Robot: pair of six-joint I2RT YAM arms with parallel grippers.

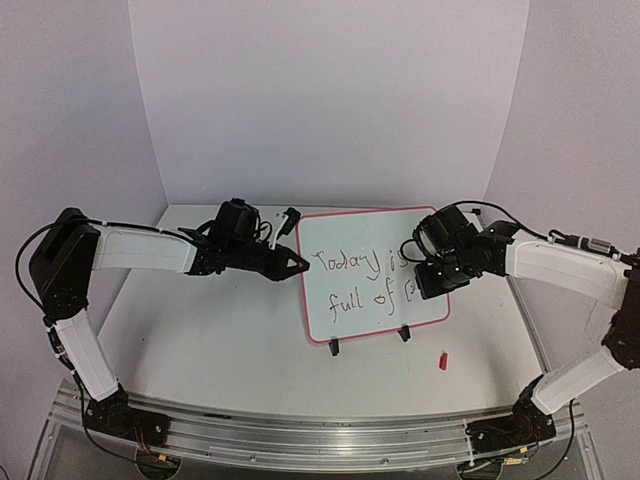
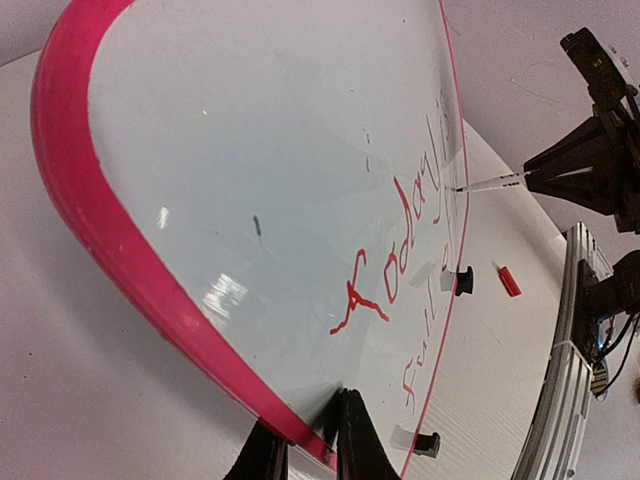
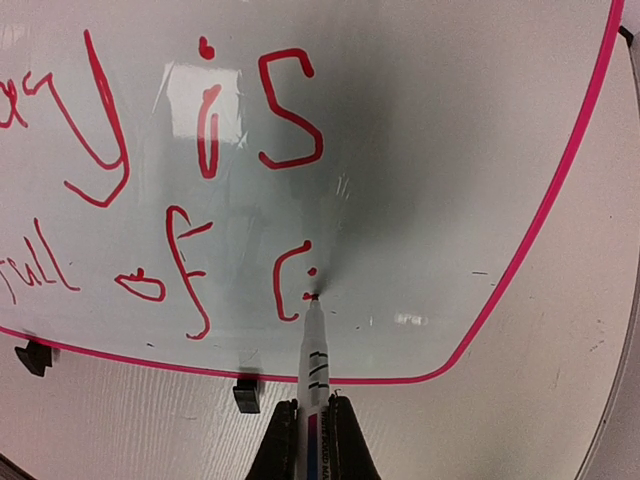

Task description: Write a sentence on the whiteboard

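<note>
Whiteboard (image 1: 345, 230) sits ahead of right gripper (image 3: 312, 405), clamped on a marker (image 3: 313, 355) touching it; left gripper (image 2: 305, 428) pinches its edge.

The whiteboard (image 1: 340, 325) face is glossy, smooth and white; it mirrors light as bright patches. Its frame (image 2: 70, 190) is smooth pink-red, plastic by the look, with a slight sheen. The sentence (image 3: 208, 140) is flat red ink, dull against the gloss.

The marker (image 3: 314, 350) in my right hand (image 3: 312, 425) has a smooth white plastic barrel with a printed label. My fingers (image 3: 276, 445) are matt black, as are those of my left hand (image 2: 305, 445).

The table (image 1: 200, 340) is matt white and lightly scuffed. The rail (image 1: 320, 432) is ridged, brushed metal. My arm shells (image 1: 140, 250) are smooth white. The cap (image 1: 442, 358) is red plastic.
</note>
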